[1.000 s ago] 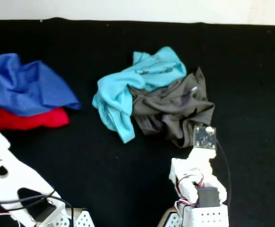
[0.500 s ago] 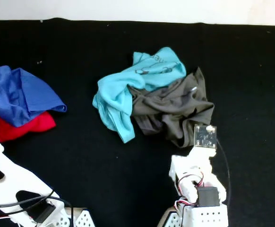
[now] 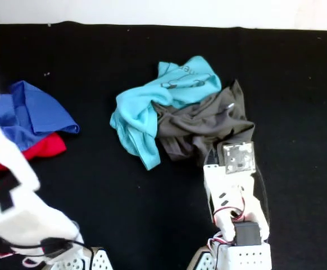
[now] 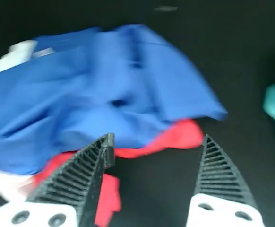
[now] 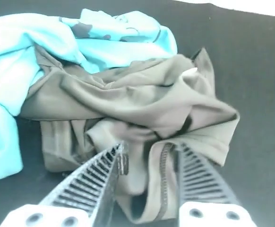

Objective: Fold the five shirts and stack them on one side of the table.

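Left gripper point(image 4: 158, 139) is spread wide and empty above the blue shirt point(image 3: 37, 109), which lies on the red shirt point(image 3: 48, 146) at the high view's left. Right gripper point(image 5: 150, 146) is parted, gripping nothing, over the grey shirt point(image 3: 208, 126) mid-frame, which touches the cyan shirt point(image 3: 146, 104).

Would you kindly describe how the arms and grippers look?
The left arm and right arm are white, with black servos and red and black cables. The left gripper and right gripper have black, ribbed, triangular fingers on white mounts.
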You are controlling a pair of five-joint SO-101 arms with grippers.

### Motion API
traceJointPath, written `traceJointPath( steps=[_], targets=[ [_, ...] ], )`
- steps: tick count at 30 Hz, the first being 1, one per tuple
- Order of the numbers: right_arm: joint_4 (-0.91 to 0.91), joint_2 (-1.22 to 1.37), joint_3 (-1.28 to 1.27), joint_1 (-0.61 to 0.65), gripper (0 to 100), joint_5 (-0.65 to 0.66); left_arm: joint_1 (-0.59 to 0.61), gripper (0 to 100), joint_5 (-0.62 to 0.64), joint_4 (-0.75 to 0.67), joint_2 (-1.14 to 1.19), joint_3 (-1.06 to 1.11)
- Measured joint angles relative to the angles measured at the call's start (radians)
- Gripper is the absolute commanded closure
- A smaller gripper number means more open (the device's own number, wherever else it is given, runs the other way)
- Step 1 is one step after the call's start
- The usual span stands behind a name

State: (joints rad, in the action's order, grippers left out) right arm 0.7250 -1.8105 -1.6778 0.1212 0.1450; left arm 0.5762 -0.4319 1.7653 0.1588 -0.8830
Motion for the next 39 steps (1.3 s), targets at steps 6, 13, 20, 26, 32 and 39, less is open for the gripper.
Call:
traceJointPath(
  steps=[6,13,20,26,32,39],
  targets=[
    [0.025,0.0,0.161,-0.066,79.7,0.015,-0.374,72,0.0,-0.029,-0.086,0.39],
    [0.301,0.216,0.562,-0.078,79.6,0.021,-0.586,72,0.084,-0.272,0.083,0.54],
    [0.605,0.68,1.102,-0.075,79.6,0.021,-0.635,72,0.241,-0.491,0.301,0.543],
    [0.675,0.865,1.286,-0.075,79.6,0.021,-0.631,78,0.253,-0.588,0.465,0.543],
    [0.624,0.884,1.269,-0.075,79.6,0.021,-0.566,98,0.258,-0.591,0.482,0.543],
    [0.562,0.888,1.142,-0.077,79.6,0.021,-0.371,99,0.259,-0.594,0.348,0.543]
  ],
)
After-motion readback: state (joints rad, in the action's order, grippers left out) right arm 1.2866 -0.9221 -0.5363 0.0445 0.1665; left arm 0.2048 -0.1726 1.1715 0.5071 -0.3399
